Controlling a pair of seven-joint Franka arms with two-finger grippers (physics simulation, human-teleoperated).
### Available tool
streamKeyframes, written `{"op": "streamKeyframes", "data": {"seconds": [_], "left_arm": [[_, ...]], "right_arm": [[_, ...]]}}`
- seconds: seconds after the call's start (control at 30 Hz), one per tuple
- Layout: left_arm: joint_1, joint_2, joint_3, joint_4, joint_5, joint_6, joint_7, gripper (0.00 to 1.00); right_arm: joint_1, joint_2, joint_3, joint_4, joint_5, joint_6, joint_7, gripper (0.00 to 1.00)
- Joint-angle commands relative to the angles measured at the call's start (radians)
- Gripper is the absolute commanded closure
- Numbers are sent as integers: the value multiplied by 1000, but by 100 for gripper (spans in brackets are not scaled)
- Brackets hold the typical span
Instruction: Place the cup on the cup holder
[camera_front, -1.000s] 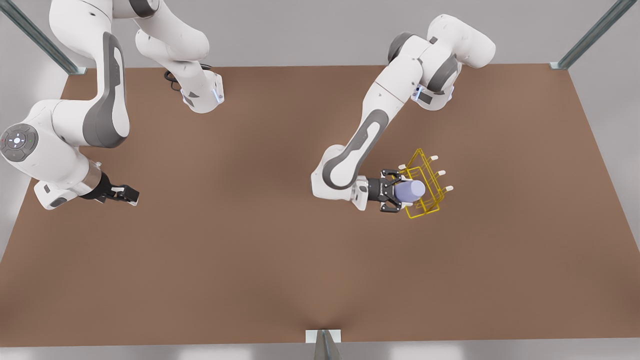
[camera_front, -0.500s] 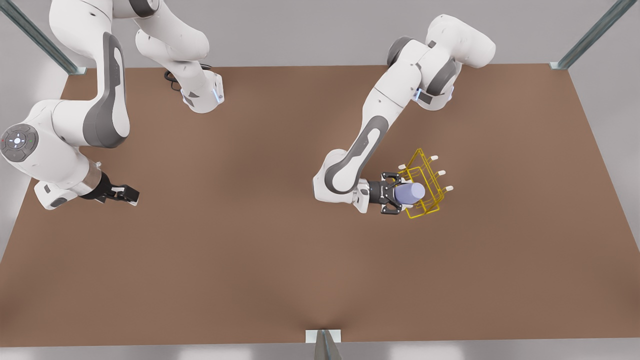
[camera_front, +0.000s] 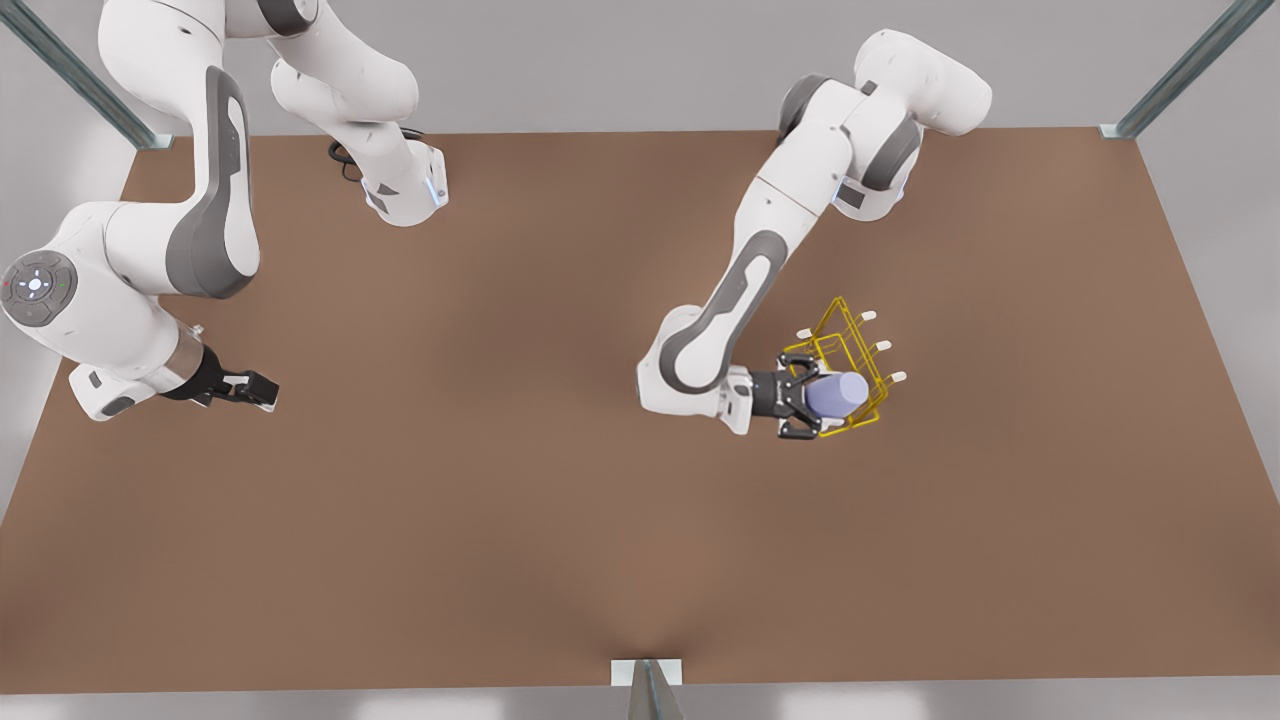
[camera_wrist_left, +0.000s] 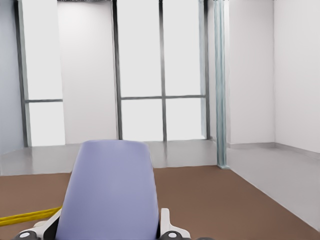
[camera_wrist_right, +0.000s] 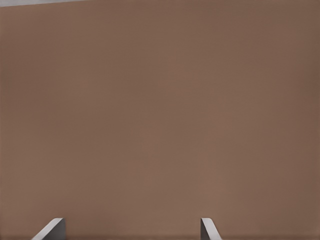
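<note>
Holding: the left claw (camera_front: 812, 398) is closed on the cup (camera_front: 838, 394), one finger on each side of it.
Cup: lavender-blue and upright in the grip, its body reaching over the cup holder (camera_front: 848, 372) from the front view's left; in the left wrist view the cup (camera_wrist_left: 110, 192) stands between the claw's light pads (camera_wrist_left: 166, 225), with a yellow wire of the cup holder (camera_wrist_left: 27, 216) just beside it.
Cup holder: a yellow wire rack on the brown tabletop (camera_front: 560, 520), its white-tipped pegs pointing out on both sides, toward the front view's left and right.
Cup against holder: the cup overlaps the wire frame on the side nearest the claw; whether it touches the wires or sits on a peg I cannot tell.
Right claw: the right claw (camera_front: 247, 387) hangs well apart from the cup holder, far toward the front view's left, on the waiting arm; its fingertips (camera_wrist_right: 207, 229) are spread with bare tabletop (camera_wrist_right: 160, 115) between them, and it carries nothing.
</note>
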Motion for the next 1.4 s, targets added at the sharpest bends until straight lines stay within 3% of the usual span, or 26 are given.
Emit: {"op": "streamKeyframes", "data": {"seconds": [0.0, 0.37, 0.7, 1.2, 1.23, 1.27, 1.37], "left_arm": [[8, -1, 1, 0, 26, 1, -4, 26], [30, -4, 10, -29, 49, 6, -28, 26], [20, -58, 8, -169, 34, 6, -77, 26], [37, -53, 11, -189, 49, 26, -99, 26], [37, -53, 11, -189, 49, 24, -99, 20], [37, -53, 11, -190, 51, 26, -99, 0], [45, -50, 11, -190, 66, 24, -106, 0]], "right_arm": [[0, -1, 0, 1, 1, -1, -2, 0], [0, -1, 0, -1, 1, -1, -3, 0], [-1, 1, 0, -1, 1, -1, -3, 0], [-1, 1, -1, -1, 1, -1, -5, 0], [-1, 1, -1, -1, 2, -1, -6, 0], [-1, 1, -1, -1, 1, -1, -6, 0], [-1, 1, -1, -1, 1, -1, -5, 0]]}}
